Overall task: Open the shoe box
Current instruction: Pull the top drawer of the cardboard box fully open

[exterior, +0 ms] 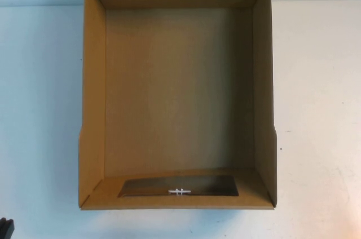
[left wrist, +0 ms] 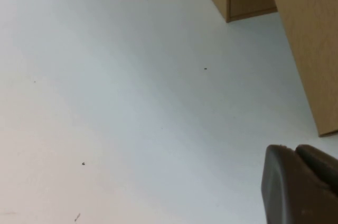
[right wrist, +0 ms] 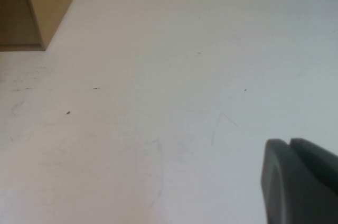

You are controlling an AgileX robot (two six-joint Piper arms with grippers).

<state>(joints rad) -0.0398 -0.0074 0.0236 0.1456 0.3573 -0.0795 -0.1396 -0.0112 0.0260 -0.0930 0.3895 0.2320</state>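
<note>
Brown cardboard fills the middle of the white table [exterior: 316, 81]. The shoe box [exterior: 177, 92] lies there with its bare inside facing up and nothing covering it, so I judge the opening done, or all but. The left gripper [left wrist: 296, 152] hovers over the table by the box's near left corner, fingers pressed together, empty. The right gripper [right wrist: 290, 142] hangs off to the right, likewise closed on nothing. Little seems left to do.

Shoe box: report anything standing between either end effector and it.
Nothing visible does. The left end effector, shut, hangs over bare table beside the box; the right end effector, shut, likewise has only bare table before the box.
</note>
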